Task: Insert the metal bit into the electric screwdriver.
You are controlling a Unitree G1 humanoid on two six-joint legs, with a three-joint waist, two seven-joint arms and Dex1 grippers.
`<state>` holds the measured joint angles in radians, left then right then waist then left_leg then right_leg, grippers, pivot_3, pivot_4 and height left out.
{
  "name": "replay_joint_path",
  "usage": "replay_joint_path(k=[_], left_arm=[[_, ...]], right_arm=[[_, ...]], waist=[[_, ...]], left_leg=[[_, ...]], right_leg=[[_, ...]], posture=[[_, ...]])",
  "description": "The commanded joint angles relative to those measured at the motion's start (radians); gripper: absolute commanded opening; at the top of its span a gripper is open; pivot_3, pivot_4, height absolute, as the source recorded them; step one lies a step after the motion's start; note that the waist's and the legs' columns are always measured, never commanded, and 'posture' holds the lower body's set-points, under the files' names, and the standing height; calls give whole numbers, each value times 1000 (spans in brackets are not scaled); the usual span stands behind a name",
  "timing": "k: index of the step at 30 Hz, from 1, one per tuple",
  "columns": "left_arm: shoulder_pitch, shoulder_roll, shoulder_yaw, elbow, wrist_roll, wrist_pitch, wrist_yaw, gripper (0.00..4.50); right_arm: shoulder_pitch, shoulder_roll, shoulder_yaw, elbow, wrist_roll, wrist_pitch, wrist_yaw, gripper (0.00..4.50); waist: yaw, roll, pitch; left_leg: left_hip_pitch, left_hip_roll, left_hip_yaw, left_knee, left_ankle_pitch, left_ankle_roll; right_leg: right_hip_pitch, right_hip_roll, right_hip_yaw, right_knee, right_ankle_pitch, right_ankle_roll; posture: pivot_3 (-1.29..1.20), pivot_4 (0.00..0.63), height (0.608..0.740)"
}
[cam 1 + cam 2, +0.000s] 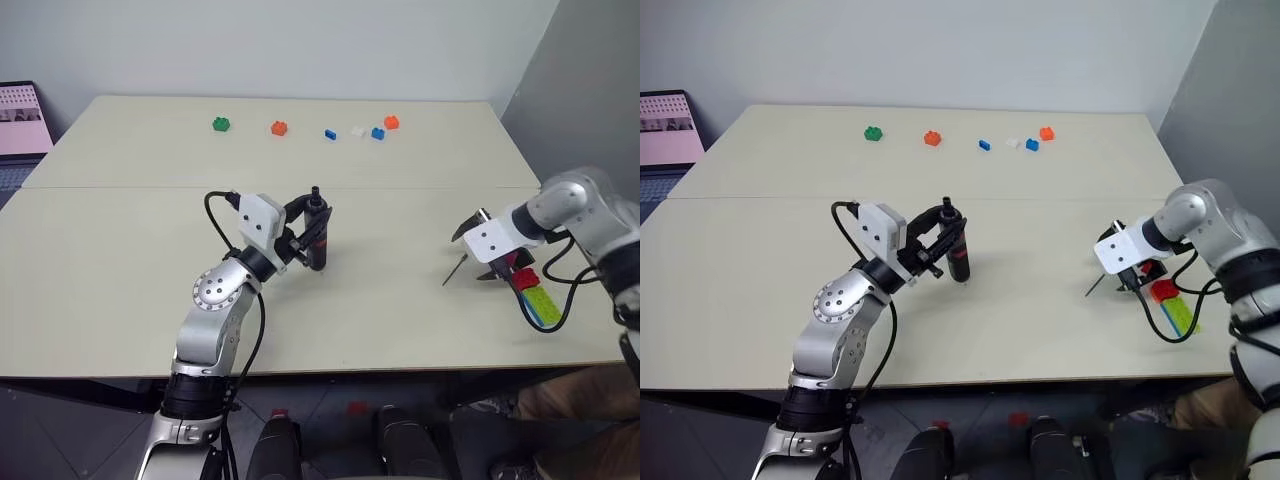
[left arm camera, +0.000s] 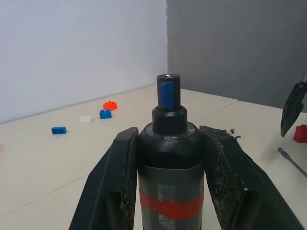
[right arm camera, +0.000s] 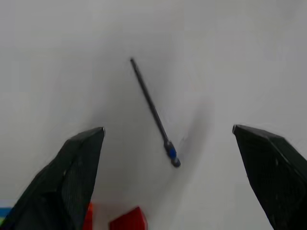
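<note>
table [image 1: 120, 260]: pale beige, seam across the middle | wall [image 1: 300, 45]: plain light grey, 12 o'clock | darker grey wall [image 1: 590, 90]: 2 o'clock | floor [image 1: 80, 430]: dark, 6 o'clock | light: even, soft

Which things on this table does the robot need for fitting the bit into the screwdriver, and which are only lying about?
Needed:
- electric screwdriver, clamped in the left gripper
- metal bit, lying on the table under the open right gripper

Lying about:
- small bricks at the far edge: green brick, orange bricks, blue bricks, white brick
- coloured bricks beside the right gripper
</note>
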<state>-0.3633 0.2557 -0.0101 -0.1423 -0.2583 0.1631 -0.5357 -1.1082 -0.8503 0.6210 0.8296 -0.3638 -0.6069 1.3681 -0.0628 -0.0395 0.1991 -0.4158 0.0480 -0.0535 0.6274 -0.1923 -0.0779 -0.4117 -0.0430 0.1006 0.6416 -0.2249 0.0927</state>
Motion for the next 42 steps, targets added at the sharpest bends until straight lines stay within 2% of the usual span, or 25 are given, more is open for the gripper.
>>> replay_joint_path(k=[1,6,8,9,16,20,21,25,31,38,42], left_arm=[[1,-4,-14,-66,6,-6,15,1618],[16,-5,-17,-90,12,3,39,1618],[20,-4,-17,-101,14,7,49,1618],[21,-4,-18,-104,15,7,51,1618],[23,-2,-23,-118,14,16,69,1618],[19,0,-23,-119,14,16,74,1618],[18,0,-24,-118,14,17,74,1618],[12,-1,-26,-116,16,15,76,1618],[3,2,-25,-106,18,11,72,1618],[-8,-10,-15,-105,22,1,94,1618],[-9,-49,-15,-122,33,-5,149,1618]], right_arm=[[-117,69,69,211,-153,-164,-80,4500],[-180,152,125,348,-269,-242,-185,4500],[-194,180,144,380,-310,-249,-225,4101],[-198,189,146,391,-320,-249,-237,4068],[-229,235,174,445,-397,-222,-273,2322],[-226,249,162,455,-401,-210,-252,1160],[-225,251,159,456,-399,-210,-245,1046],[-221,256,142,453,-381,-224,-208,15],[-217,254,81,443,-313,-227,-140,0],[-192,207,-106,368,-76,-163,80,0],[-101,165,-276,171,164,36,203,0]], waist=[[-3,0,0],[-2,1,0],[-2,1,0],[-3,1,0],[-7,1,0],[-15,1,0],[-17,1,0],[-21,1,0],[-21,1,1],[-21,2,1],[-18,2,1]], left_leg=[[0,0,0,0,0,0],[0,0,0,0,0,0],[0,0,-1,-1,0,0],[0,0,-1,0,0,0],[1,0,-1,0,0,0],[2,0,-1,0,0,0],[2,0,-1,0,0,0],[3,0,-2,0,0,0],[3,0,-2,0,0,0],[2,0,-2,-1,0,0],[2,-1,-2,0,0,0]], right_leg=[[0,0,0,0,0,0],[0,0,0,0,0,0],[0,0,0,1,0,0],[0,0,0,1,0,0],[1,0,0,2,0,0],[2,0,0,2,0,0],[2,0,0,2,0,0],[2,0,0,3,0,0],[2,0,0,3,0,0],[2,0,0,2,0,0],[3,0,0,2,0,1]], posture=[[0,150,740],[0,150,740],[0,150,740],[0,150,740],[0,150,740],[0,150,740],[0,150,740],[0,150,740],[0,150,740],[0,150,740],[0,150,740]])
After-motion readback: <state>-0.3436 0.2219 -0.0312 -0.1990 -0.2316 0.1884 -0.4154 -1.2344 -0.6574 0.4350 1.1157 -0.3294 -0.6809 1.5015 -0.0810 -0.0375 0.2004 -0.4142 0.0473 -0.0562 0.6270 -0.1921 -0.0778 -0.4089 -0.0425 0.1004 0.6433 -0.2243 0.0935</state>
